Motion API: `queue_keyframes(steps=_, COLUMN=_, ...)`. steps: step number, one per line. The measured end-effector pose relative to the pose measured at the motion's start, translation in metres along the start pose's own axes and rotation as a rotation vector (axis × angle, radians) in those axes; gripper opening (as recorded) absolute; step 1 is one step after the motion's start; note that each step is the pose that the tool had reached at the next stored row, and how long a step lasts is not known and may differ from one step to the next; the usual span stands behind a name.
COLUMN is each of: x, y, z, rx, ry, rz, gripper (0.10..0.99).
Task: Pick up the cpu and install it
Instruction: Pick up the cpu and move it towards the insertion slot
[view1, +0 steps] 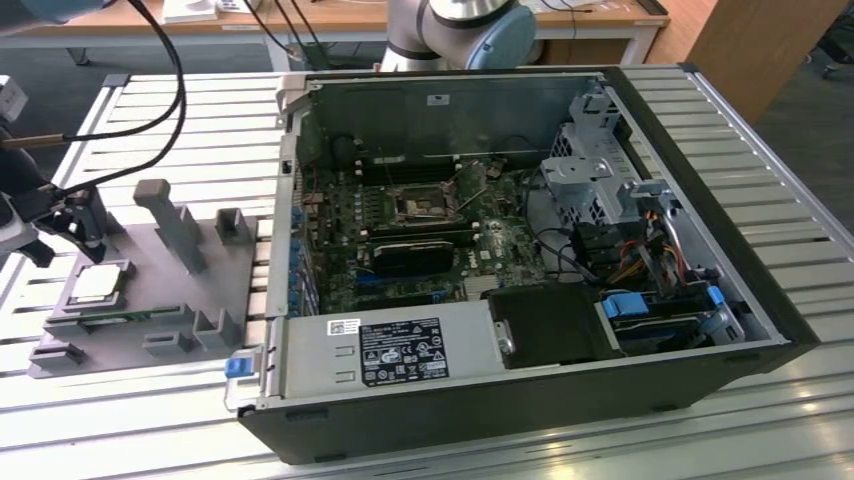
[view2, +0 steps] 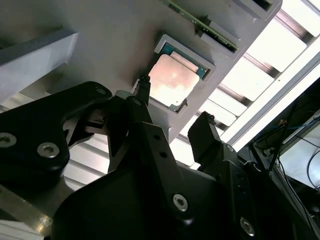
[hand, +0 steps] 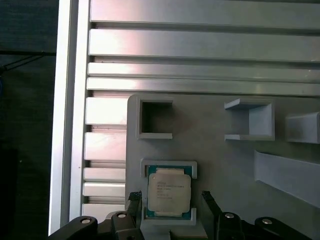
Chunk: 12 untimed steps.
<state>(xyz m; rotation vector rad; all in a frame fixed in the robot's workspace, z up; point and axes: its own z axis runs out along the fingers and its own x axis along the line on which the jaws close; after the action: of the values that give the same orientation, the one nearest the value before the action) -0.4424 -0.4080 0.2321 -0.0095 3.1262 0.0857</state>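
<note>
The cpu (view1: 100, 283) is a small square chip with a shiny silver top, lying flat in a pocket of the grey fixture tray (view1: 167, 300) at the exterior view's left. My gripper (view1: 64, 240) hovers just above that end of the tray, open. In both wrist views the cpu (view2: 172, 80) (hand: 168, 191) lies between the two black fingertips (hand: 134, 199), which stand apart wider than the chip and do not touch it. The gripper (view2: 175, 102) (hand: 170, 197) holds nothing. The motherboard's socket (view1: 416, 205) sits inside the open computer case (view1: 747, 300).
Upright grey posts (view1: 174, 220) rise from the tray beside the cpu pocket. The case holds a black heatsink block (view1: 411, 255), cables and a drive cage (view1: 594, 165). Everything rests on a slatted aluminium table (view1: 774, 150). Black cables (view1: 160, 90) hang over the tray.
</note>
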Motion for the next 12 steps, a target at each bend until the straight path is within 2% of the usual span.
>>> queue_keyframes(steps=9, x=0.0, y=-0.0004, z=0.0041, rx=0.001, ry=-0.0002, rz=0.0, gripper=0.588)
queue_keyframes(steps=11, x=0.0, y=-0.0006, z=0.0054, rx=0.001, ry=-0.0003, rz=0.0, gripper=0.6)
queue_keyframes(steps=12, x=0.0, y=-0.0006, z=0.006, rx=0.001, ry=-0.0002, rz=0.0, gripper=0.659)
